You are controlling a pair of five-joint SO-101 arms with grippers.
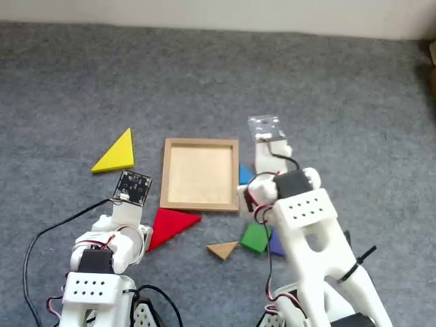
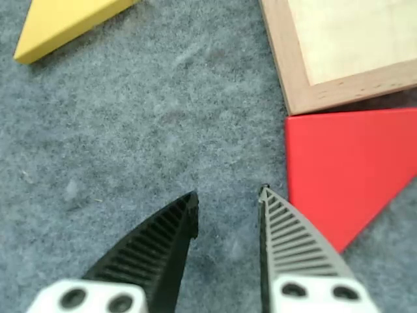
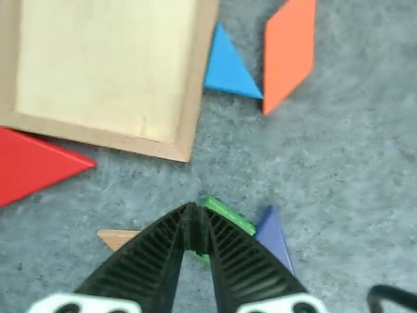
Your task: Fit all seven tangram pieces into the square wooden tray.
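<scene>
Left end effector (image 2: 228, 202) parted, empty, low over grey worktop (image 2: 130, 130) just left of red triangle (image 2: 345, 169), likely lined up to take it; right end effector (image 3: 195, 228) pinched closed on nothing, above green piece (image 3: 231, 218); tray (image 1: 201, 142) farther back, bare inside, so no piece fitted yet; right wrist view gives orange parallelogram (image 3: 290, 52) just right of blue triangle (image 3: 228, 68), where the arm blocks the high view.

Yellow triangle (image 1: 117, 155), red triangle (image 1: 170, 225), green piece (image 1: 254, 237), pale wooden tray (image 1: 199, 204), grey carpet (image 1: 204, 82).
</scene>
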